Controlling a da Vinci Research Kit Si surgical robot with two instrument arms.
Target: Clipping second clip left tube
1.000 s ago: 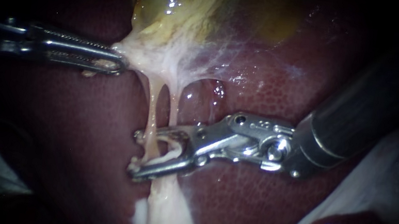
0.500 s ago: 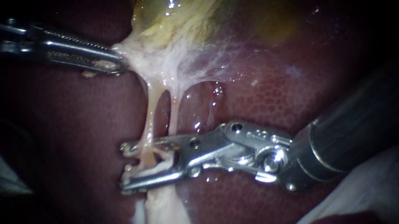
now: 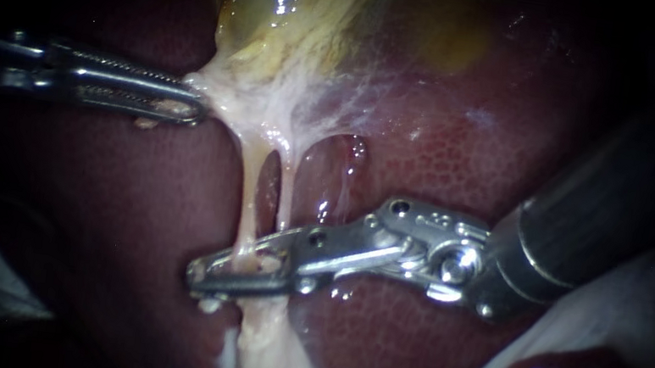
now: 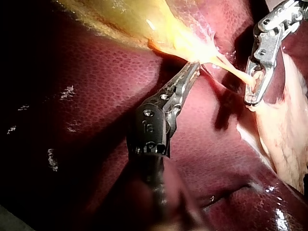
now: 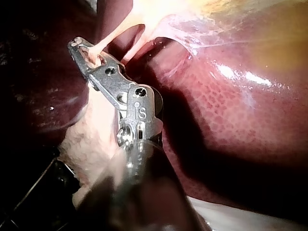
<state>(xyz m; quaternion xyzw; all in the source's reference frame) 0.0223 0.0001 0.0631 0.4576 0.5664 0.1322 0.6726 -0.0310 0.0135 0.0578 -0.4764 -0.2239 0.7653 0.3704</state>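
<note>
A: Where is the left tube [image 3: 247,198]?

B: Centre of the frame, slightly left. It runs down from the pale tissue [image 3: 270,103] under the gallbladder [image 3: 301,9], a thin pale strand stretched over the dark red liver [image 3: 436,139]. The right tube [image 3: 285,195] hangs just beside it, on its right, with a narrow gap between them.

A: And the right tool [image 3: 196,275]?

B: Its shaft comes in from the right edge, and its jaws point left across the lower centre. They are clamped on the left tube, one jaw on each side, drawn nearly together. The right tube passes behind the tool nearer its hinge.

A: Can you see a clip?

B: Something pale sits between the jaws at the tube, but I cannot tell whether it is a clip or tissue.

A: The left tool [image 3: 199,110]?

B: It lies level in the upper left, with its jaws closed on the edge of the pale tissue, which is drawn out toward the left.
</note>
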